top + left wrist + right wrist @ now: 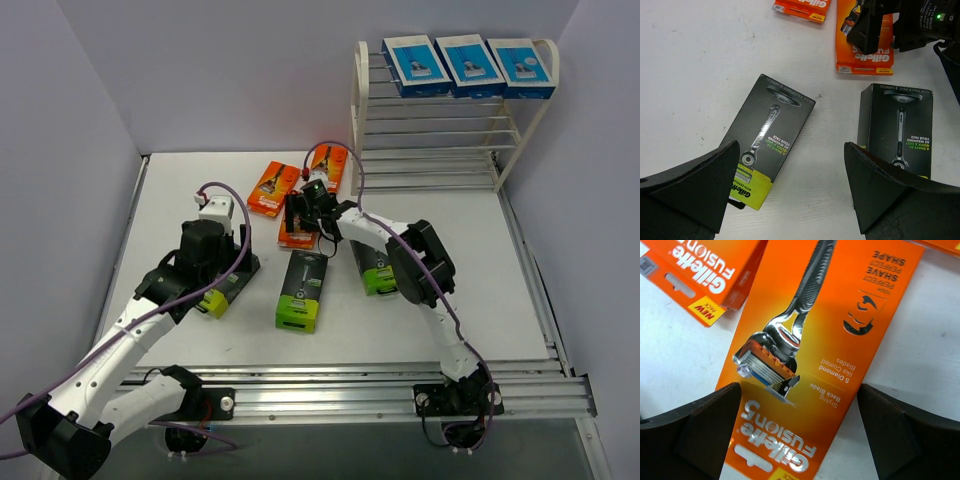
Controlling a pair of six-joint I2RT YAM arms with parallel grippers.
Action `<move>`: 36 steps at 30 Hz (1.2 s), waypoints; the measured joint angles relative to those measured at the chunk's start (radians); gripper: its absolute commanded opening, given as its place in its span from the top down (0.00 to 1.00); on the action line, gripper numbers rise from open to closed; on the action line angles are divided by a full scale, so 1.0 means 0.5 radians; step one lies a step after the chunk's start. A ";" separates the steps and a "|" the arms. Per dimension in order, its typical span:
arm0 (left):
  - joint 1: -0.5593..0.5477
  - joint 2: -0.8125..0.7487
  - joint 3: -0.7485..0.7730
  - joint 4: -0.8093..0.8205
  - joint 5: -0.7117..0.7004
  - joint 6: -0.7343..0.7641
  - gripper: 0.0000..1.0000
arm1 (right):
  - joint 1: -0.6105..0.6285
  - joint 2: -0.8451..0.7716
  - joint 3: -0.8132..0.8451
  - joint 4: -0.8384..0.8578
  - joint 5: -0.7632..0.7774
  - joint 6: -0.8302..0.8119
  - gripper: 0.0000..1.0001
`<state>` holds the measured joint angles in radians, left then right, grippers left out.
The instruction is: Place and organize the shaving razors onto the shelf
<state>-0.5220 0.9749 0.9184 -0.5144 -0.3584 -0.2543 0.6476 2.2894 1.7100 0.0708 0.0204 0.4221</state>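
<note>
We see three blue-and-white razor packs (470,65) side by side on the top tier of the shelf (357,110). Three orange razor packs (273,189) lie flat on the worktop (190,180) to the left of it. One of them fills the right wrist view beneath our right end effector (800,415), whose fingers stand wide apart on either side, clamping nothing. Three black razor packs (302,290) lie nearer the bases. Our left end effector (790,190) hangs wide open over two of them, holding nothing.

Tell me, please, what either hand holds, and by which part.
Nothing: left hand open and empty; right hand open over an orange pack.
</note>
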 measured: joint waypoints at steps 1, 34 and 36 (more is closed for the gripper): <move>0.000 0.003 0.001 0.000 0.001 0.000 0.06 | 0.000 0.001 0.002 0.002 -0.020 -0.013 0.04; 0.121 -0.351 0.019 -0.010 -0.351 -0.062 0.06 | 0.178 -0.666 -0.484 -0.036 -0.142 -0.891 0.21; 0.124 -0.388 0.019 -0.003 -0.372 -0.062 0.06 | 0.230 -0.656 -0.475 -0.043 -0.147 -0.949 0.22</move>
<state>-0.4599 0.7811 0.9279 -0.5159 -0.5446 -0.2852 0.7628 1.9614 1.4727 0.0494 -0.0532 -0.0525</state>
